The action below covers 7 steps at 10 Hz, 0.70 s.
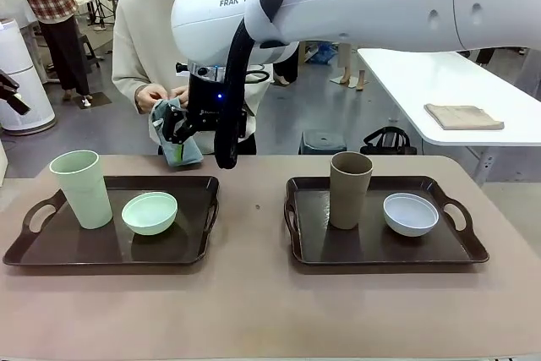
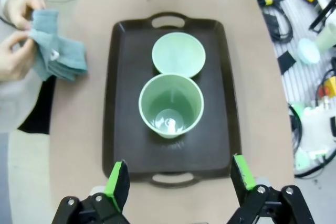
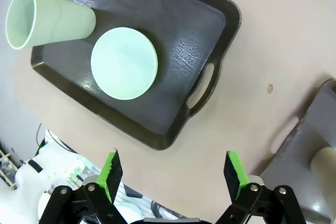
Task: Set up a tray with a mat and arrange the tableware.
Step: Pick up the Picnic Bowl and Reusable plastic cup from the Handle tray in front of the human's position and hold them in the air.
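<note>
Tumbler (image 1: 82, 188) tall, mint-green, bowl (image 1: 150, 212) matching

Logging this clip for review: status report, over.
Left gripper open, right gripper open, both empty. Green tumbler and green bowl on left tray; brown tumbler and pale bowl on right tray. No mat laid: person holds folded cloth at far edge.

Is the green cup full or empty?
Empty. The left wrist view looks straight down into the green cup, and only its bare bottom shows.
</note>
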Each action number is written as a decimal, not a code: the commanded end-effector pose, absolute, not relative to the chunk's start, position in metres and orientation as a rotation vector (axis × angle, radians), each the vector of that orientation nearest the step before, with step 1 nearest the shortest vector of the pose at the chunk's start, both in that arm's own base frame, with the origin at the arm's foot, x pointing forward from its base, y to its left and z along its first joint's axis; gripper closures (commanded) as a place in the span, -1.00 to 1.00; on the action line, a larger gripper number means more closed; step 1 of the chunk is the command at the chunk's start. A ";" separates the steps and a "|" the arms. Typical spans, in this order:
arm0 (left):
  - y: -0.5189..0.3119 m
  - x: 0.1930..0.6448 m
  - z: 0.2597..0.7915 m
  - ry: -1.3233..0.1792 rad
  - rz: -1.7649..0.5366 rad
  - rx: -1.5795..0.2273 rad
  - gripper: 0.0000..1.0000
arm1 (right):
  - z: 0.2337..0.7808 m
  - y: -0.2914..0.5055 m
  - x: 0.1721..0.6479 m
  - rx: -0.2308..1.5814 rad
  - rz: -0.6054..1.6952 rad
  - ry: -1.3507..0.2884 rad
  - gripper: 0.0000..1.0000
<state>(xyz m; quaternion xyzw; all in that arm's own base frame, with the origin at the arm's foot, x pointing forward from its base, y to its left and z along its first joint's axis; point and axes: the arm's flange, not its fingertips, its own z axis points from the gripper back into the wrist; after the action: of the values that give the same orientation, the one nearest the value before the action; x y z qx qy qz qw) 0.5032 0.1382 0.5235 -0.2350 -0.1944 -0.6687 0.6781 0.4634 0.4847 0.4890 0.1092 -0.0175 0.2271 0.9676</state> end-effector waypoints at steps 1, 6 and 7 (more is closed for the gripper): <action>0.140 0.503 0.524 -0.423 -1.530 -0.524 -1.00 | 0.488 0.493 0.455 0.183 0.465 -0.045 -1.00; 0.155 0.503 0.482 -0.496 -1.506 -0.495 -1.00 | 0.443 0.532 0.442 0.073 0.321 -0.213 -1.00; 0.160 0.504 0.473 -0.520 -1.510 -0.499 -1.00 | 0.438 0.538 0.440 0.083 0.328 -0.209 -1.00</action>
<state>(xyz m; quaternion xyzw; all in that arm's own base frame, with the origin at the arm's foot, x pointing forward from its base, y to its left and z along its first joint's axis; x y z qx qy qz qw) 0.5076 0.1572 0.4845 -0.2260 -0.2038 -0.6656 0.6815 0.4408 0.5346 0.4431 0.0440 -0.0892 0.1733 0.9798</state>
